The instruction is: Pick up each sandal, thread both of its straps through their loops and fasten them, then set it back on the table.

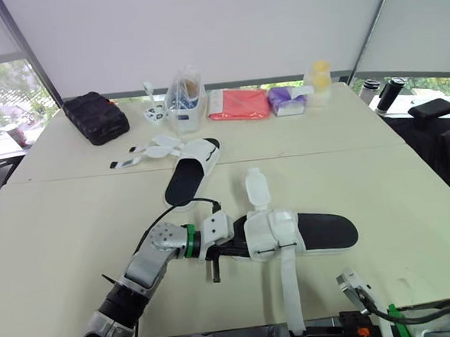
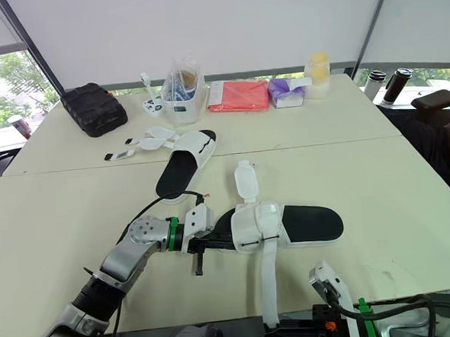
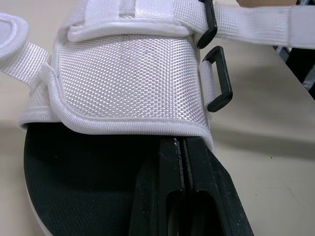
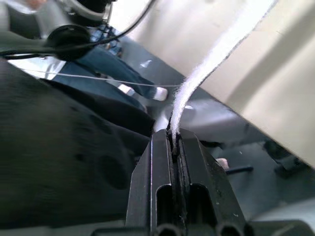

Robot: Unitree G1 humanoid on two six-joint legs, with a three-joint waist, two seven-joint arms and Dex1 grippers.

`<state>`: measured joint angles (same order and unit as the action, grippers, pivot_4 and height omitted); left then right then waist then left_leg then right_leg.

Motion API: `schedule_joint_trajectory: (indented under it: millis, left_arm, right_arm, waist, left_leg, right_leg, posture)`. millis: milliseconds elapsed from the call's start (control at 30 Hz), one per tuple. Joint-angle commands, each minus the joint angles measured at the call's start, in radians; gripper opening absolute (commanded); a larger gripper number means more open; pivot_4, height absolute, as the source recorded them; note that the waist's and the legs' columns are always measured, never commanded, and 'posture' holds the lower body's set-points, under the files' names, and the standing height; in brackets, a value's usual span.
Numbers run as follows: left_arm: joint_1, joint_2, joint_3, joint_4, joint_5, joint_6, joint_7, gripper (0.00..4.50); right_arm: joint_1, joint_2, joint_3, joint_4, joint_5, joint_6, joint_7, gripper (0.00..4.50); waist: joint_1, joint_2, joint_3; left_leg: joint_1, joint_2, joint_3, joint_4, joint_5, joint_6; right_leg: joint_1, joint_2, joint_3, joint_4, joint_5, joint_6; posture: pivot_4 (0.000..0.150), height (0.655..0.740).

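Note:
The near sandal [image 1: 324,231], black-soled with a white upper [image 3: 128,73], lies on the table in front of me. My left gripper [image 1: 236,249] is shut on its toe end, and its fingertips [image 3: 179,145] go under the upper's edge. Two black loops [image 3: 219,78] sit on the upper's side. One long white strap [image 1: 289,287] runs from the upper over the table's near edge. My right gripper [image 4: 174,140] is shut on that strap's end just past the edge. The other strap [image 1: 256,188] sticks up off the upper. A second sandal [image 1: 189,177] lies farther off, its straps spread loose.
Along the far side stand a black case [image 1: 96,117], a clear container [image 1: 185,101], a red pouch [image 1: 239,104], a purple pack [image 1: 288,100] and yellow cups [image 1: 320,79]. Two bottles [image 1: 385,94] stand off to the right. The table's near edge [image 1: 219,321] is close.

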<state>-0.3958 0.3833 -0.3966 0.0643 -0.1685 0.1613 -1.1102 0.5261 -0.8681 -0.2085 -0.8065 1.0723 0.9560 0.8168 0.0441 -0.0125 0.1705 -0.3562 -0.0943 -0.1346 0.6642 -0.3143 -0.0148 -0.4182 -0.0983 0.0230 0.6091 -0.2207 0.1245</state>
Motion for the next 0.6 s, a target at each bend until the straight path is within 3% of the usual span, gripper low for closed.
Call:
schedule_joint_trajectory:
  millis: [33, 167, 300, 433, 600]
  left_arm:
    - [0.014, -0.001, -0.039, 0.036, 0.038, 0.012, -0.001, 0.00]
    - [0.010, -0.007, -0.042, 0.048, 0.038, 0.006, -0.004, 0.00]
    - [0.003, -0.018, -0.046, 0.057, 0.041, 0.002, -0.001, 0.00]
    - [0.002, -0.023, -0.045, 0.059, 0.042, 0.002, 0.006, 0.00]
    - [0.009, -0.022, -0.039, 0.051, 0.043, 0.006, 0.015, 0.00]
  right_arm:
    - [-0.014, -0.042, -0.100, -0.067, 0.206, 0.002, -0.037, 0.02]
    - [-0.183, -0.125, -0.143, -0.009, 0.564, -0.056, -0.189, 0.02]
    - [-0.340, -0.120, -0.066, 0.105, 0.710, -0.094, -0.323, 0.02]
    - [-0.445, -0.066, 0.004, 0.220, 0.766, -0.108, -0.418, 0.02]
    - [-0.511, 0.025, 0.047, 0.363, 0.704, -0.101, -0.467, 0.02]
  waist:
    - [0.000, 0.000, 0.000]
    - [-0.003, 0.002, -0.001]
    - [0.005, 0.001, 0.000]
    - [0.011, 0.000, 0.000]
    - [0.020, 0.001, -0.001]
  left_leg:
    - [0.000, 0.000, 0.000, 0.000, 0.000, 0.000]
    - [0.002, 0.001, 0.000, 0.000, 0.000, 0.000]
    - [0.000, 0.002, -0.004, 0.000, -0.001, 0.001]
    - [-0.001, 0.000, -0.002, 0.000, -0.002, 0.003]
    - [-0.001, 0.000, -0.002, 0.000, -0.002, 0.004]
  right_leg:
    - [0.000, 0.000, 0.000, 0.000, 0.000, 0.000]
    - [0.005, 0.001, 0.000, -0.006, 0.001, 0.000]
    - [0.008, 0.001, -0.005, -0.015, 0.005, 0.000]
    - [0.008, -0.001, -0.004, -0.016, 0.005, 0.000]
    - [0.008, 0.000, -0.004, -0.016, 0.005, 0.000]
  posture:
    - [0.150, 0.7400]
    - [0.150, 0.7400]
    - [0.150, 0.7400]
    - [0.150, 0.7400]
    - [0.150, 0.7400]
